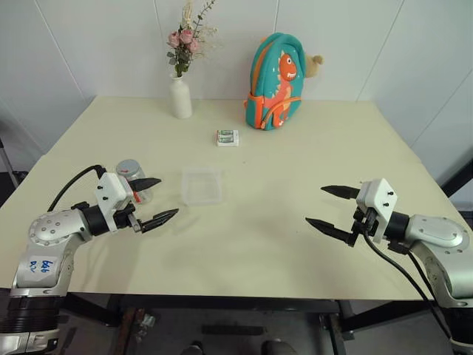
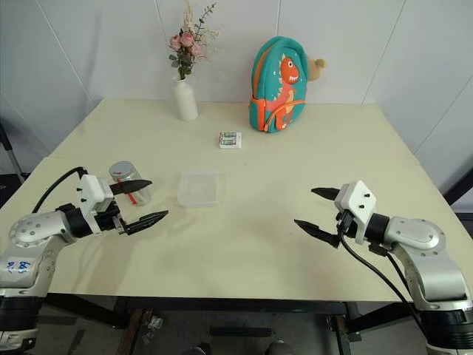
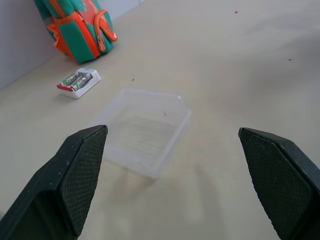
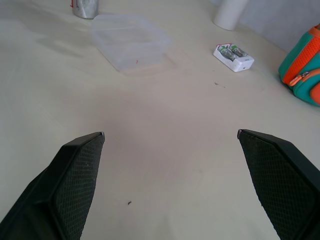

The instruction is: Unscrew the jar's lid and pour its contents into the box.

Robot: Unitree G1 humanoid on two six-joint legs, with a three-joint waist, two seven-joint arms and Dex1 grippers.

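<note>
Small clear cylindrical jar (image 2: 130, 181) with grey screw lid (image 2: 123, 170) stands upright just beyond left pincer (image 2: 140, 201); both pincers wide, empty; right pincer (image 2: 316, 210) far

Matt cream table (image 1: 295, 170), translucent plastic box (image 1: 202, 186), clear glossy jar (image 1: 134, 180), textured black fingers (image 3: 75, 175).

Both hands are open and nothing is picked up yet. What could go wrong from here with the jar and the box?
1. The jar stands right behind the open left hand; a careless approach may knock it over.
2. The lid is still on, so a weak hold could let the jar spin rather than unscrew.
3. The box is light-looking and shallow; pellets may bounce out, or the right hand might nudge it.
</note>
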